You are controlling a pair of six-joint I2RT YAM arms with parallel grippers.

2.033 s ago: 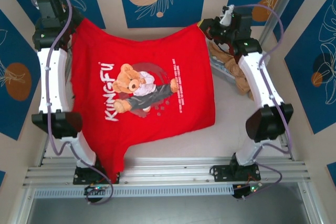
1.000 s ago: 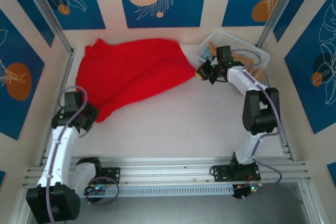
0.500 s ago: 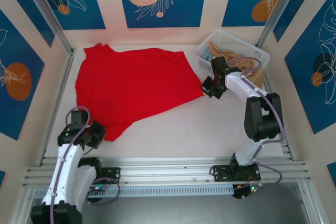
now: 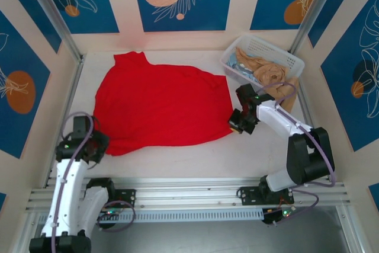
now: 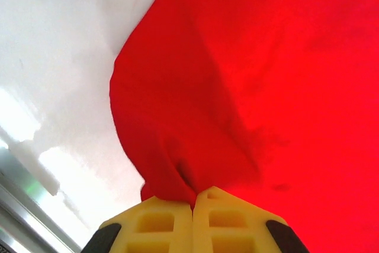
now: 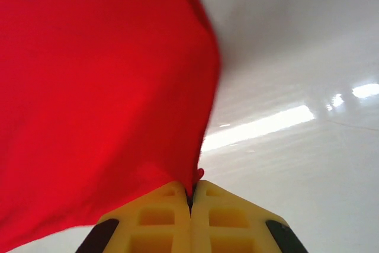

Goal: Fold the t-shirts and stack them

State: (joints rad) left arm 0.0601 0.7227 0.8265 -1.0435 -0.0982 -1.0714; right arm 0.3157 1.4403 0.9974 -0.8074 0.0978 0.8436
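Left claw: yellow pads pressed together, clamped on the near-left corner of the t-shirt. Right claw: likewise closed, clamped on the near-right corner of the same shirt.

T-shirt spread on the counter, left of centre, plain red face up, lightly rumpled. Small bump at far-left edge, sleeve or collar, cannot tell which.

Top view: both pinch points hidden under the claw bodies, no cloth visible between pads. Left wrist view: cloth bunched into a fold running straight into the seam of the left claw. Right wrist view: thin red tip caught at the seam of the right claw, shirt edge rising away from it, blurred. Shirt cut off by the frame in both wrist views.

White basket at far right, just beyond the right claw, apart from the shirt, tan cloth heaped inside. Bare counter along the near hem up to the metal rail, and to the right of the shirt. Far edge of shirt close to the back wall.
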